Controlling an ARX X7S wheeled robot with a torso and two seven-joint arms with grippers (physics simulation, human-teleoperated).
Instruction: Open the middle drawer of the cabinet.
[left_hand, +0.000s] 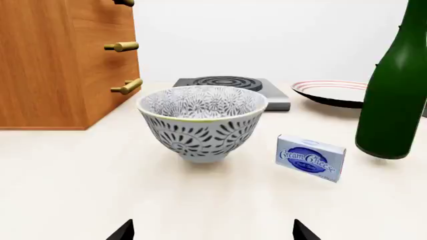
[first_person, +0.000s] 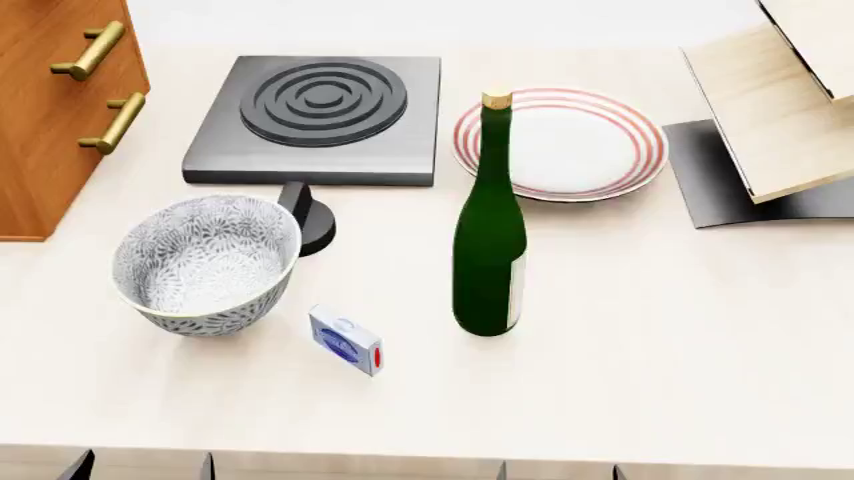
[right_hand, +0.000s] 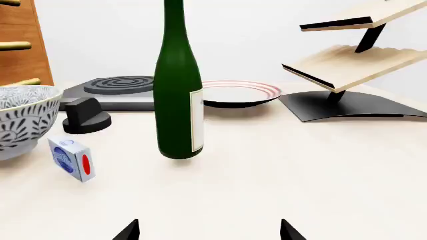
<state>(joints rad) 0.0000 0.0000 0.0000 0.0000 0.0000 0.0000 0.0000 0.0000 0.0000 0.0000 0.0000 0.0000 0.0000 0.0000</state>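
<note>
Three brass bar handles mark the boxy orange-brown wooden cabinet (left_hand: 60, 65) at the surface's far left, and its rigid middle drawer (left_hand: 131, 47), probably sliding stiffly, wants gripping on its brass bar, both empty claws spread wide.
</note>
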